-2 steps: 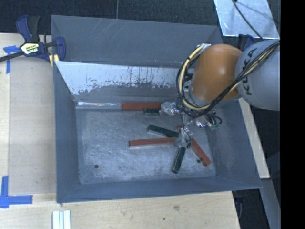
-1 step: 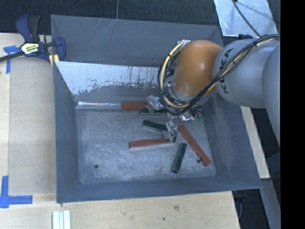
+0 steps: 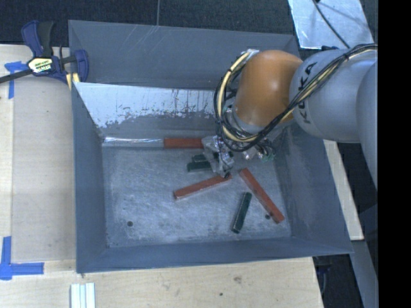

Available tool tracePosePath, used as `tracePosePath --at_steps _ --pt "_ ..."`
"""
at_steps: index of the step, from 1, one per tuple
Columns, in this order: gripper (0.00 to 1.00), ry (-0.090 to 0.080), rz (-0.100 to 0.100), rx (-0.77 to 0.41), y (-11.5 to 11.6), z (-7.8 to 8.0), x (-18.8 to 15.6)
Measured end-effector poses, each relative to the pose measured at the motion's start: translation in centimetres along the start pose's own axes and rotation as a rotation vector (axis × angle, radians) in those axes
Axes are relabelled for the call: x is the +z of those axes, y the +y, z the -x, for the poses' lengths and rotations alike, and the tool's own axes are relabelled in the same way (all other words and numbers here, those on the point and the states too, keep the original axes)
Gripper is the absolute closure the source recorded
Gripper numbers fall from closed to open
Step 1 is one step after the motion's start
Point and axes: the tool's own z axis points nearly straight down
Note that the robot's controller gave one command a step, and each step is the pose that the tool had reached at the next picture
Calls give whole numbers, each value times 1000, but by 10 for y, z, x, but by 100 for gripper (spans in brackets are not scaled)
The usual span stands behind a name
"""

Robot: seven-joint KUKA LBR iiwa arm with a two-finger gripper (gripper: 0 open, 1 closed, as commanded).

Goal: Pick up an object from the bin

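- A grey metal bin (image 3: 90,191), its floor scuffed pale, sits under my camera. A handful of short bars lies scattered across its right half.
- My landmark is the middle reddish-brown bar (image 3: 201,188), lying aslant on the bin floor.
- The end effector (image 3: 222,159) hangs low just over that bar's right end, beneath the arm's orange wrist cover (image 3: 270,85). I cannot tell from here whether it is set wide or narrow, and I can make out no piece held in it.
- A small dark green block (image 3: 198,166) lies just behind the middle bar, close beside the end effector. A second reddish-brown bar (image 3: 183,143) lies farther behind the landmark, along the foot of the back wall.
- To the right of the middle bar a third reddish-brown bar (image 3: 262,195) runs aslant, with a dark green stick (image 3: 241,212) just beside it.
- My reading is that this is the approach step and the pick is not yet made. The likeliest target is the middle bar's right end or the dark block, and I cannot say which.
- The next move calls for a straight descent, a close on one piece alone, clear of its neighbours, then a lift.
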Motion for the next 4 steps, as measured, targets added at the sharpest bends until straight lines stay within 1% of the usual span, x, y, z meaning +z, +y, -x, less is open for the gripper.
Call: tracePosePath --at_steps 1,2,3,4 --pt "0 15 4 0 1 -5 7" --pt "0 14 4 0 1 -5 7" --pt "0 14 5 -183 6 -5 7" --pt "0 14 6 -181 6 -5 7"
